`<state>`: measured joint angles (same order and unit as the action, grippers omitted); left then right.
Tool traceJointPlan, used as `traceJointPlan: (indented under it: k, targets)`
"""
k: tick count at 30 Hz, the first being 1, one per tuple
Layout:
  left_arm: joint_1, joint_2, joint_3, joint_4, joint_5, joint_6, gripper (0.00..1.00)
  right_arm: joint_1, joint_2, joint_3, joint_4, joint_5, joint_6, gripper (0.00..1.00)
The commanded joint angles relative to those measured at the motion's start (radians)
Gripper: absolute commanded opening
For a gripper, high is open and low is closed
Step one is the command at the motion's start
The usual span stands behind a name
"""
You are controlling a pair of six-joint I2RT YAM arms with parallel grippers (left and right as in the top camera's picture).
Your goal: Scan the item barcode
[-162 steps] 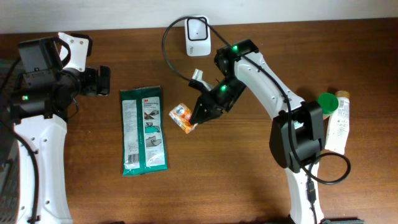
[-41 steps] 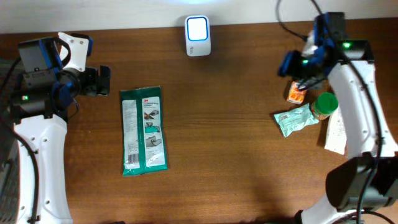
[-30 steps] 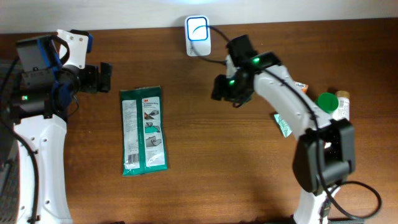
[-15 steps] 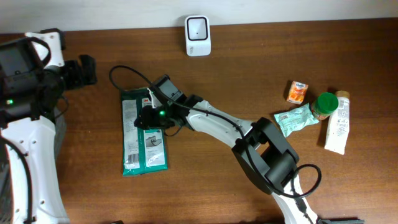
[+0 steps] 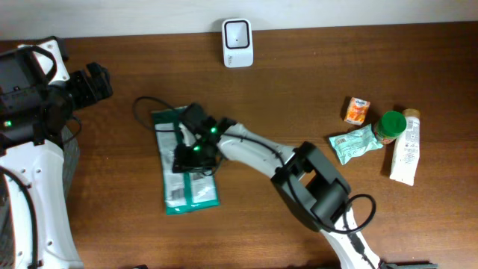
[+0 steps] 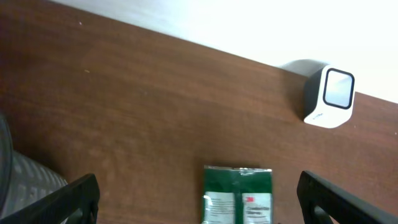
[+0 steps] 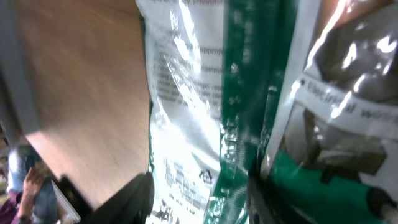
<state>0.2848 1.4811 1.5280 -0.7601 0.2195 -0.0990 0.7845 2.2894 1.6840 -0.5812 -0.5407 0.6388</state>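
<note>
Green packet (image 5: pixel 190 190): lies flat on the table (image 5: pixel 299 90), left of centre and slightly askew, its printed face up. It is well short of the scanner.
Right gripper (image 5: pixel 188 155): down on the packet's upper half. In the wrist view its dark fingers (image 7: pixel 138 199) stand either side of a raised crease of glossy film (image 7: pixel 205 112), still part open.
Right arm: reaches low across the table from the right side to the packet.
Cable (image 5: pixel 146 104): a black loop of the right arm's own cable, hanging over the wood just above and left of the packet.
Scanner (image 5: pixel 237 33): a white unit at the far edge, upright, window facing the table. It is well apart from the packet.
Left gripper (image 5: pixel 95 81): spread wide and holding nothing, hanging above the table's left end. Its own camera looks over bare wood to the packet's top edge and the scanner.
Far right: an orange pouch (image 5: pixel 357 110), a green-lidded jar (image 5: pixel 388 125), a pale green sachet (image 5: pixel 352 144) and a white tube (image 5: pixel 407 153) — clustered close together.
</note>
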Motion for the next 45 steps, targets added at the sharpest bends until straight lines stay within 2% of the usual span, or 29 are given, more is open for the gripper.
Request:
traceJointPlan:
  k: [1, 4, 7, 11, 12, 14, 15, 17, 19, 22, 26, 27, 29, 32, 35, 37, 39, 42, 45]
  targets:
    - [0.006, -0.008, 0.011, -0.028, -0.006, -0.008, 0.99, -0.109, 0.009, 0.017, -0.25, 0.064, -0.197, 0.47]
    - [-0.004, 0.016, 0.011, -0.05, -0.006, -0.005, 0.99, -0.187, 0.001, 0.089, -0.454, 0.261, -0.459, 0.53]
    - [-0.037, 0.058, 0.011, -0.07, -0.006, 0.027, 0.99, -0.23, 0.0, 0.132, -0.493, 0.423, -0.621, 0.55]
    - [-0.085, 0.09, 0.011, -0.072, -0.006, 0.117, 0.99, -0.302, 0.0, 0.321, -0.535, 0.43, -0.633, 0.55]
    - [-0.1, 0.097, 0.011, -0.072, -0.006, 0.143, 0.99, -0.323, 0.0, 0.341, -0.518, 0.43, -0.611, 0.55]
    - [-0.128, 0.114, 0.011, -0.072, -0.006, 0.157, 0.99, -0.363, 0.006, 0.335, -0.448, 0.503, -0.47, 0.5]
    - [-0.137, 0.123, 0.011, -0.072, -0.006, 0.157, 0.99, -0.375, 0.009, 0.322, -0.406, 0.541, -0.404, 0.44]
    - [-0.14, 0.148, 0.011, -0.071, -0.006, 0.157, 0.99, -0.39, 0.031, 0.294, -0.325, 0.599, -0.282, 0.23]
    - [-0.14, 0.171, 0.011, -0.071, -0.006, 0.157, 0.99, -0.391, 0.073, 0.292, -0.245, 0.605, -0.208, 0.15]
    - [-0.14, 0.191, 0.011, -0.067, -0.007, 0.157, 0.99, -0.365, 0.13, 0.292, -0.157, 0.59, -0.203, 0.14]
    - [-0.14, 0.191, 0.011, -0.044, -0.008, 0.157, 0.99, -0.326, 0.174, 0.291, -0.137, 0.519, -0.205, 0.14]
    - [-0.14, 0.191, 0.011, -0.038, -0.008, 0.157, 0.99, -0.314, 0.178, 0.291, -0.136, 0.455, -0.235, 0.13]
    - [-0.14, 0.191, 0.011, -0.034, -0.007, 0.157, 0.99, -0.269, 0.178, 0.291, -0.138, 0.2, -0.432, 0.13]
    - [-0.14, 0.191, 0.011, -0.038, -0.007, 0.157, 0.99, -0.206, 0.178, 0.291, -0.272, 0.014, -0.51, 0.14]
    - [-0.14, 0.191, 0.011, -0.042, -0.007, 0.167, 0.99, -0.178, 0.178, 0.291, -0.54, 0.061, -0.511, 0.14]
    - [-0.14, 0.191, 0.011, -0.043, -0.007, 0.177, 0.99, -0.212, 0.164, 0.291, -0.606, 0.171, -0.506, 0.14]
    - [-0.14, 0.191, 0.011, -0.044, -0.007, 0.177, 0.99, -0.275, 0.099, 0.304, -0.643, 0.192, -0.512, 0.15]
    - [-0.14, 0.191, 0.011, -0.045, -0.007, 0.177, 0.99, -0.38, -0.087, 0.306, -0.696, 0.198, -0.512, 0.18]
    - [-0.14, 0.192, 0.011, -0.044, -0.007, 0.177, 0.99, -0.465, -0.222, 0.306, -0.853, 0.261, -0.512, 0.19]
